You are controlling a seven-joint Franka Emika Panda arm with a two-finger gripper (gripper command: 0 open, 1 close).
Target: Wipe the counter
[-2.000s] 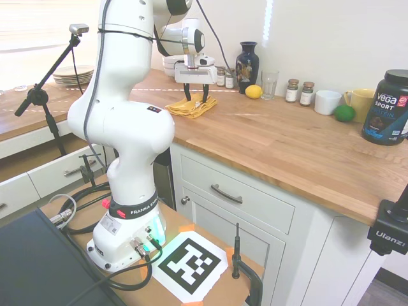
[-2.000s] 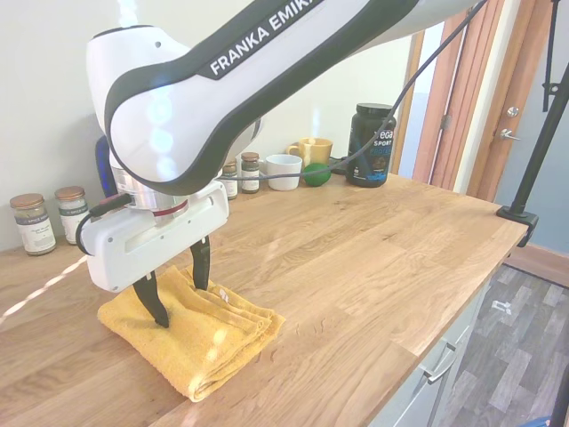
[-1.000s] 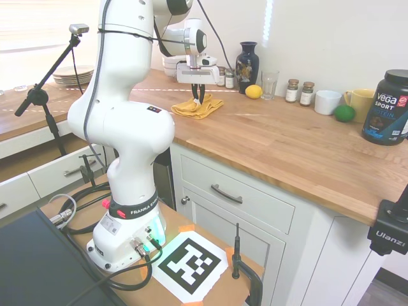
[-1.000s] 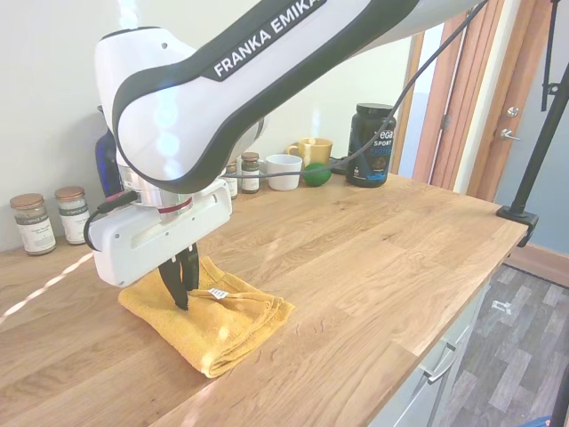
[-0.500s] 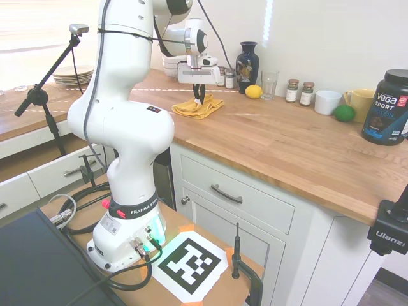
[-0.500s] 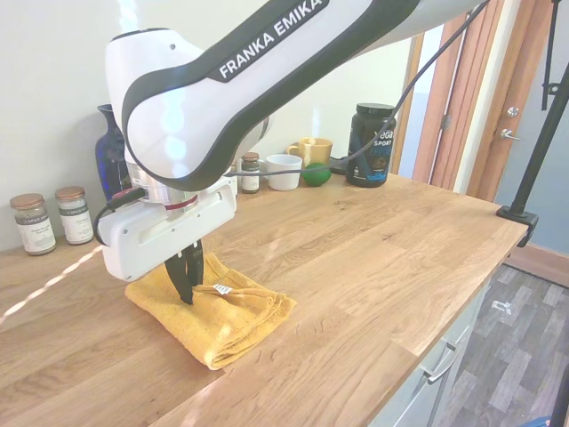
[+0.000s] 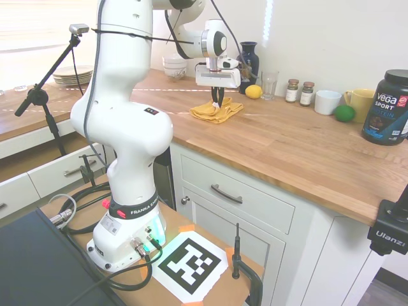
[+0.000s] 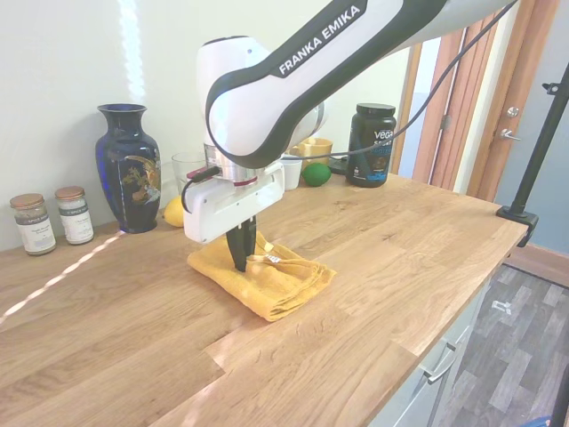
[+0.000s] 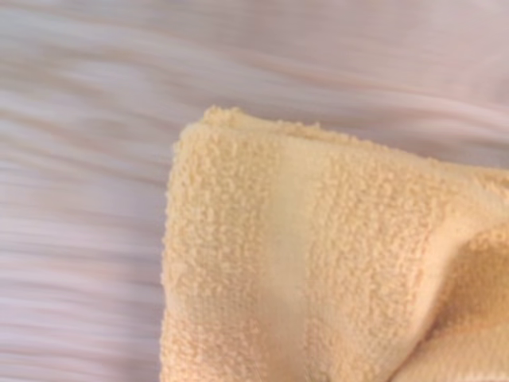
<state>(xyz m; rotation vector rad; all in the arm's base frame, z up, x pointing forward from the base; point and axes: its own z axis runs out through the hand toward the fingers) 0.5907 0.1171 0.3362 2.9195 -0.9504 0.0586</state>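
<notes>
The gripper (image 8: pixel 239 263), pointing straight down with fingers pinched onto a folded yellow towel (image 8: pixel 276 277), drags it across the long wooden counter (image 8: pixel 382 258), near a dark blue vase (image 8: pixel 128 167) and a lemon (image 7: pixel 254 92).

Long light-brown wooden counter (image 8: pixel 400 258)

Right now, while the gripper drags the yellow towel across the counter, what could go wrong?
1. The gripper pinches only a fold of the yellow towel, so the cloth may bunch up or slip out as it is dragged over the counter.
2. The lemon, the drinking glass and the blue vase stand close by near the wall; a stroke toward them could knock one over.
</notes>
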